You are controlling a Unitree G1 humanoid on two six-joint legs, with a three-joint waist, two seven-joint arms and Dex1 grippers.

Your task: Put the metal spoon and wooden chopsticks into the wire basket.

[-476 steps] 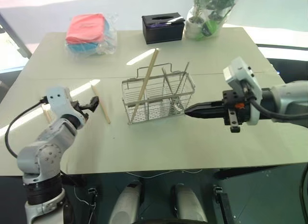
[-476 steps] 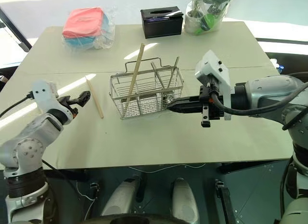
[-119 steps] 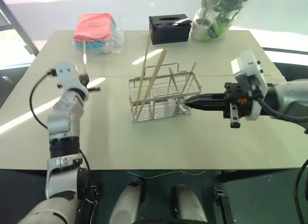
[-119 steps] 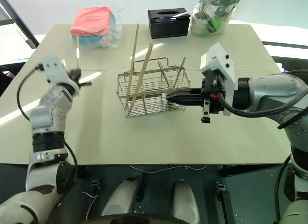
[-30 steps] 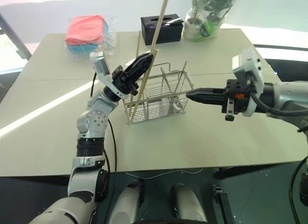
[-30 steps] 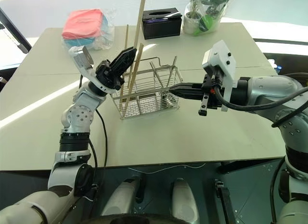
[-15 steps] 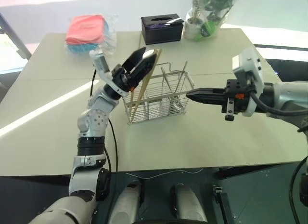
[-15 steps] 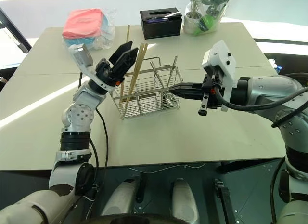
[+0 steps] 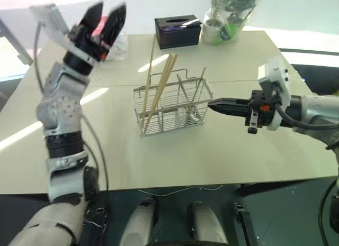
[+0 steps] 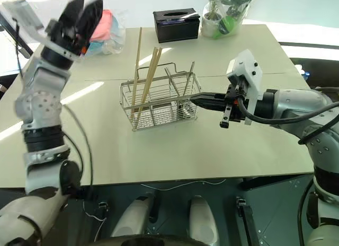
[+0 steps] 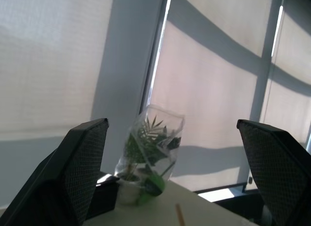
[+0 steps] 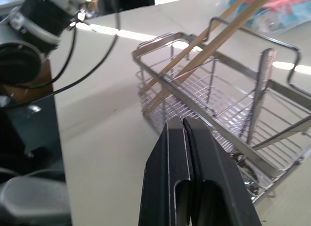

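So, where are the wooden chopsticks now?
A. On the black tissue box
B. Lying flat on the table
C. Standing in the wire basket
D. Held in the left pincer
C: the wooden chopsticks lean upright inside the wire basket, and the left pincer is open and empty.

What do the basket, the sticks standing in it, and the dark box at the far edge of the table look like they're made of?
The wire basket looks like bright plated or stainless metal: thin shiny silver rods in an open grid. The wooden chopsticks look like bare light wood, matte tan, possibly bamboo. The tissue box is black with a slight sheen, perhaps plastic or faux leather; I cannot tell which.
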